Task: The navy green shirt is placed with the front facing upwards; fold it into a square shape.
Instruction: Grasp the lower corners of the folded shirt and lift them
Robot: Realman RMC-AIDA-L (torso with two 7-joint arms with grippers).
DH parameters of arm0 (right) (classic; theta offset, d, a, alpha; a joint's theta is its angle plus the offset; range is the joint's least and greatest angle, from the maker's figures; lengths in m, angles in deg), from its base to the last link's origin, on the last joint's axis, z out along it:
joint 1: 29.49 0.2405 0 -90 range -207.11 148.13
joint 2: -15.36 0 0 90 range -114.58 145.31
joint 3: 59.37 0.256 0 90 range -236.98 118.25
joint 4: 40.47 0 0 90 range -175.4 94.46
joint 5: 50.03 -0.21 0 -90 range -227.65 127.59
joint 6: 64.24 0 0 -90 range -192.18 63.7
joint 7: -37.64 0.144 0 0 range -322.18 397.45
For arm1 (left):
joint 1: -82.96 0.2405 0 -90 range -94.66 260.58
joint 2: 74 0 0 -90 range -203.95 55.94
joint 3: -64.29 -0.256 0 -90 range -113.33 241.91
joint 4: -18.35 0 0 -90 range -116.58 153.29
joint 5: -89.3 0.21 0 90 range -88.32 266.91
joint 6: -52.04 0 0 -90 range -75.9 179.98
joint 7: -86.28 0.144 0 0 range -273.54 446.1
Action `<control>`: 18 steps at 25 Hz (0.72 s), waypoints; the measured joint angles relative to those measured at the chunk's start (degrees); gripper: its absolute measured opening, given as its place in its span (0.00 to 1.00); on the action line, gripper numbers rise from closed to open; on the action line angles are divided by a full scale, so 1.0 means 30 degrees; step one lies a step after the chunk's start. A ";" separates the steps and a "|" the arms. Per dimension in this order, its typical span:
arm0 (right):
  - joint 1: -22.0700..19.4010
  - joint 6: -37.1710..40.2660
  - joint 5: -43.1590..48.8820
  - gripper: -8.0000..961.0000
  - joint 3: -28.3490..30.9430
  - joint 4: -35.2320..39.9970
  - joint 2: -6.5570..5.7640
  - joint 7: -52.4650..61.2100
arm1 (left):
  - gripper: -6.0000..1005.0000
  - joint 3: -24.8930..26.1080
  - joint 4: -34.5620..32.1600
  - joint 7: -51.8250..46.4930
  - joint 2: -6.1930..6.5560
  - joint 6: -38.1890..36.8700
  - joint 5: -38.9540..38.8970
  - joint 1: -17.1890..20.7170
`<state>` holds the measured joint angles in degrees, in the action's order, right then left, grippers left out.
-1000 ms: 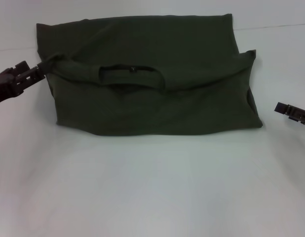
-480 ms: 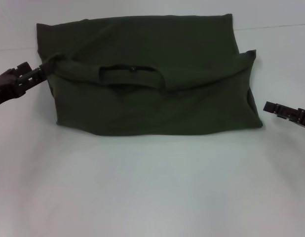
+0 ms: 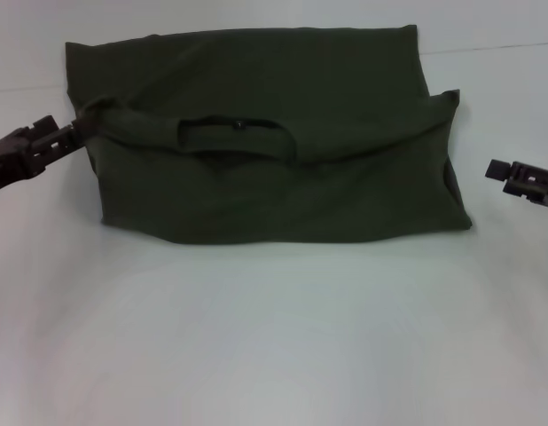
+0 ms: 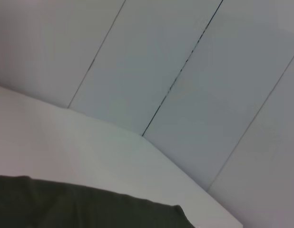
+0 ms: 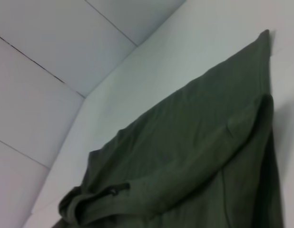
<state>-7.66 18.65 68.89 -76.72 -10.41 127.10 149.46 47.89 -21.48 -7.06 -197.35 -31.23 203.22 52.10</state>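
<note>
Both jaws flank the navy green shirt (image 3: 265,142), left (image 3: 72,133) touching.

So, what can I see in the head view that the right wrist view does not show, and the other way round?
Only the head view shows both claws: the left claw is at the left end of the navy green shirt, where the fabric bunches, and the right claw is off the shirt's right edge, apart from it. It also shows the shirt's whole outline. The right wrist view, not the head view, shows the panelled wall behind the table. Both show the shirt folded over, with the neck opening on top, on the white table.
</note>
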 joint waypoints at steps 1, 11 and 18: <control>0.0075 0.0094 0.0007 0.83 -0.0107 0.0016 -0.0148 0.0372 | 0.95 -0.0057 -0.0009 -0.0033 0.0001 -0.0001 0.0039 0.0036; 0.0932 -0.0638 0.0886 0.83 -0.1585 0.0046 -0.0568 0.2920 | 0.95 -0.0324 -0.0023 0.0025 -0.0053 0.0135 0.0112 0.0200; 0.1156 -0.1569 0.1561 0.83 -0.1952 -0.0173 -0.0237 0.3331 | 0.95 -0.0333 -0.0023 0.0098 -0.0075 0.0178 0.0113 0.0215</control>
<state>-4.19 13.95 73.58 -82.58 -10.93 126.39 159.45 46.89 -21.55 -6.77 -197.57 -30.69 203.56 52.75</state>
